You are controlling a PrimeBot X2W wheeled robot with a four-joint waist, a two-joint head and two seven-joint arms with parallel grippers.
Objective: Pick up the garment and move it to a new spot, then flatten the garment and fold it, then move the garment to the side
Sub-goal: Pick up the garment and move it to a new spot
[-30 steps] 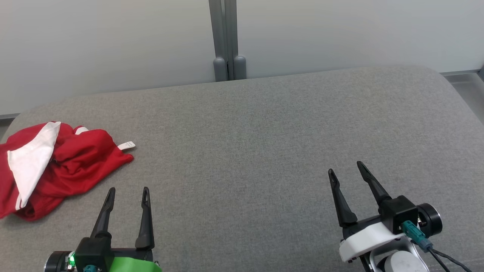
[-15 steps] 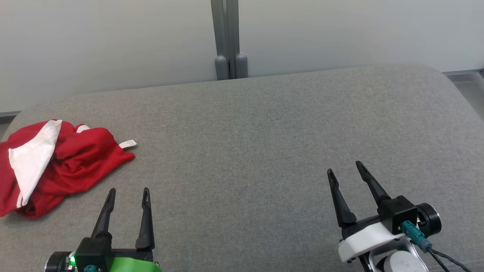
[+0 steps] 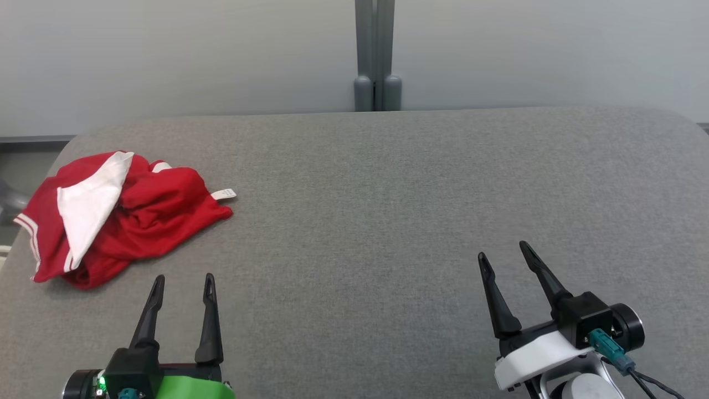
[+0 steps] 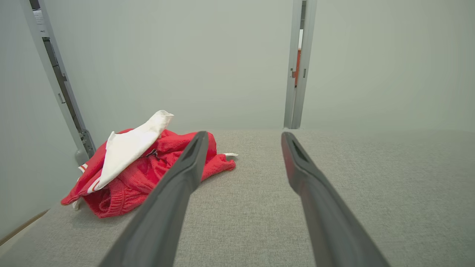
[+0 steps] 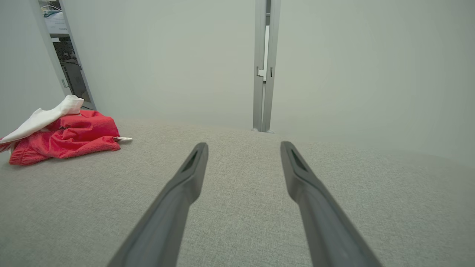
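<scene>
A crumpled red garment (image 3: 144,216) with a white panel and a small white tag lies at the far left of the grey padded surface (image 3: 388,194). It also shows in the left wrist view (image 4: 148,174) and the right wrist view (image 5: 70,139). My left gripper (image 3: 183,279) hovers open just in front of the garment, a short way from its near edge, nothing between its fingers. My right gripper (image 3: 504,250) stands open over the right side, far from the garment and holding nothing.
A pale wall with a grey vertical post (image 3: 376,55) runs behind the padded surface. The surface's rounded left edge (image 3: 16,260) lies right beside the garment, with floor beyond it. Bare grey padding stretches between the two grippers.
The head camera has turned left, so the whole picture shifted right and the garment shows in full. The garment lies as before and both grippers stay open.
</scene>
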